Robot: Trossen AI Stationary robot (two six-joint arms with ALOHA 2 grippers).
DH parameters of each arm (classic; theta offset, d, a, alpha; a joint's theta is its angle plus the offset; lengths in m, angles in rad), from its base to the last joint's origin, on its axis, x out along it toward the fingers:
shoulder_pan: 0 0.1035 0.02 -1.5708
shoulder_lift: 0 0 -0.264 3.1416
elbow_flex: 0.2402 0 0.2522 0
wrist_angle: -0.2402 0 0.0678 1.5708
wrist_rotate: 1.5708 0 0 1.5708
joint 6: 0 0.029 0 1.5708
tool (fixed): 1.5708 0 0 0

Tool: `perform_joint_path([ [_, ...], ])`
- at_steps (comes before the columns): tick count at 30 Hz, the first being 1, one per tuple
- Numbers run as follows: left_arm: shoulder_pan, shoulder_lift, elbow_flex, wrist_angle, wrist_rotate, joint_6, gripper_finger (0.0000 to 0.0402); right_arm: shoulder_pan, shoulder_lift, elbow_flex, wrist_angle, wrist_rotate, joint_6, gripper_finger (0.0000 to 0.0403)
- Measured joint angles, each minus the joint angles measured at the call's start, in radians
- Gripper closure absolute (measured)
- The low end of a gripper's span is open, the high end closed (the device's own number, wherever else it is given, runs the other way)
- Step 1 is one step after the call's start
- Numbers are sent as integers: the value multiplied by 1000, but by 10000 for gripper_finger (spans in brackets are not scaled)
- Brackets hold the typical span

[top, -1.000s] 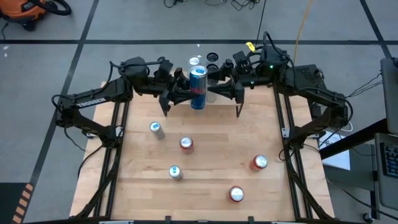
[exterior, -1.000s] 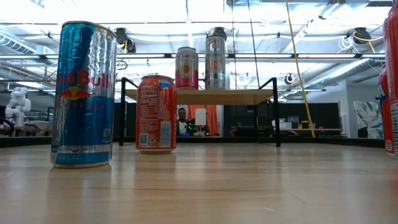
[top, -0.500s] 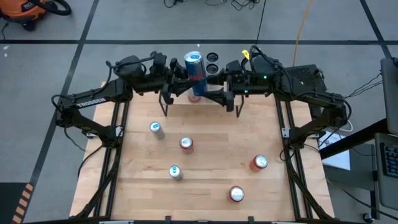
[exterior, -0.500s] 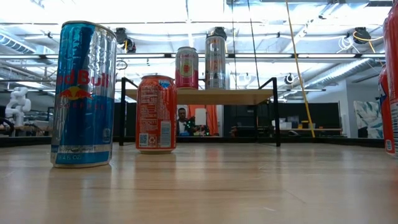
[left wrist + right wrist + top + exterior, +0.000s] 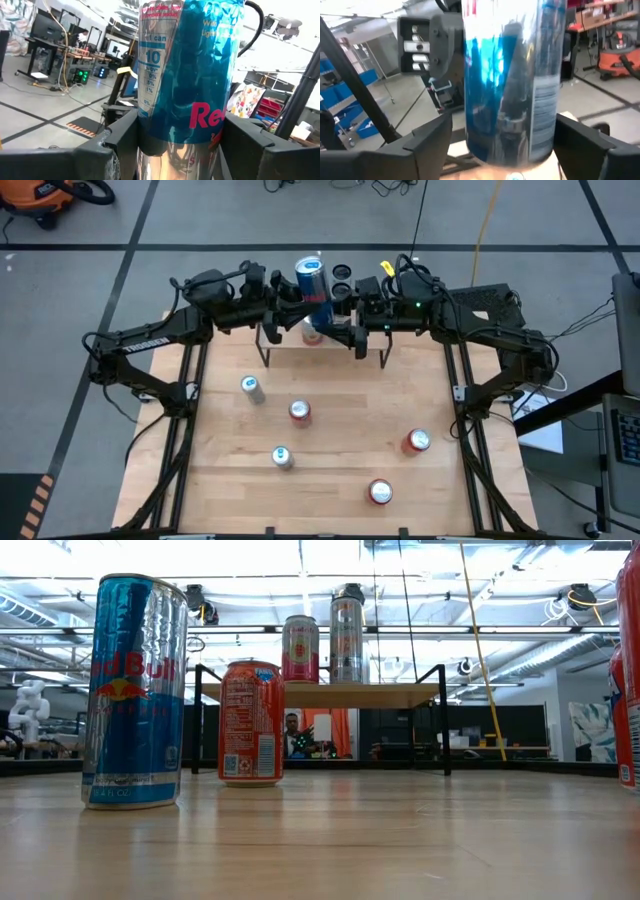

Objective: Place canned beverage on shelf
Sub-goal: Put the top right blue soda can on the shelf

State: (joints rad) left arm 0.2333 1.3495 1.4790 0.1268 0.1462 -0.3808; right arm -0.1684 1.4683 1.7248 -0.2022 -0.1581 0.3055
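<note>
Blue can (image 5: pixel 314 288) held aloft between both arms above the shelf (image 5: pixel 290 344).
Left gripper (image 5: pixel 283 302) clamps and right gripper (image 5: pixel 345 308) closes around the can, its long axis upright, at the surface's (image 5: pixel 340 420) 12 o'clock edge. From the can the shelf lies straight below, where a pink can (image 5: pixel 300 649) and two silver cans (image 5: pixel 346 639) already stand; both arms look equally near.

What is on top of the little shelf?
Three cans stand on the shelf: a pink can and two taller silver cans. From above, both arms and the raised blue can cover most of the shelf, so more could be hidden.
</note>
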Motion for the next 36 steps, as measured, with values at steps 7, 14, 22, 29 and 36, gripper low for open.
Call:
perform_joint_path([
  [7, 0, 0, 0, -1, -5, 2, 178, -8, 6, 0, 24, 2, -8, 156],
  [14, 0, 0, 0, -5, -9, 5, 175, -8, 6, 0, 28, 3, -23, 193],
  [22, 0, 0, 1, -5, -20, 20, 116, -8, 6, 0, 35, -2, -27, 191],
  [29, 1, -4, 1, -3, -24, 37, 86, -8, 6, 0, 38, -15, -25, 191],
  [36, 10, -26, 0, 0, -13, 47, 84, -9, 6, 0, 37, -49, -6, 191],
])
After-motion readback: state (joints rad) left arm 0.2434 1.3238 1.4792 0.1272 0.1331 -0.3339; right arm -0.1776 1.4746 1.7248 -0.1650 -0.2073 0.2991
